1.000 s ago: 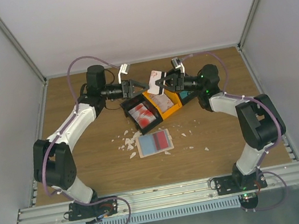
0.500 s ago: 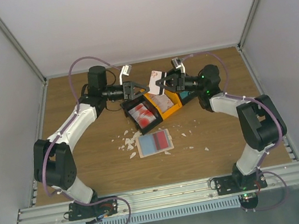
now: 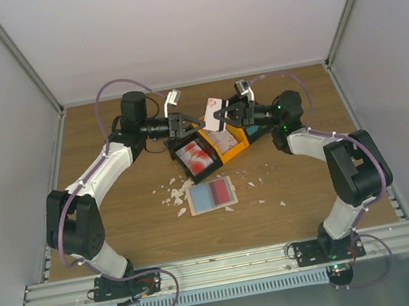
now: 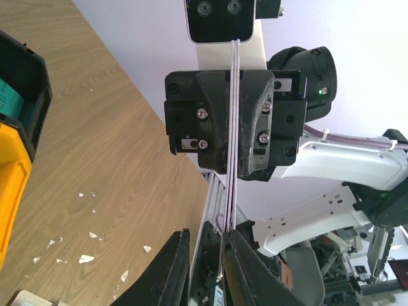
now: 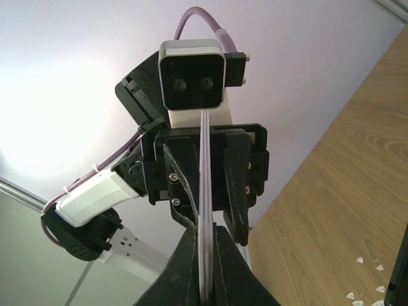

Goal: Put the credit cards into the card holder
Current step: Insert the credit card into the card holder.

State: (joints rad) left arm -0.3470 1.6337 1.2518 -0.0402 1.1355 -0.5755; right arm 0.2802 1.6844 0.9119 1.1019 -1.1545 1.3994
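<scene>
My right gripper [image 3: 215, 116] is shut on a pale credit card [image 3: 210, 109], held up above the bins. Edge-on, the card [image 5: 204, 166] runs up from my right gripper [image 5: 205, 233] and shows as two thin layers [image 4: 233, 191]. My left gripper [image 3: 196, 123] faces it head-on. Its jaws [image 4: 207, 236] stand a little apart, and the card's free edge rests against one finger. Red-and-white cards [image 3: 196, 157] lie in the black bin [image 3: 175, 152]. A flat pale rectangle with teal and red panels [image 3: 212, 194] lies on the table; I cannot tell whether it is the card holder.
An orange bin [image 3: 244, 142] joined to the black one holds a pale printed thing [image 3: 226, 140]. The black bin [image 4: 25, 83] and orange bin [image 4: 13, 191] sit at the left of the left wrist view. White scraps [image 3: 172, 194] are scattered on the wooden table.
My left gripper moved right to the card and its jaws narrowed around the card's edge. The right gripper kept its hold and barely moved.
</scene>
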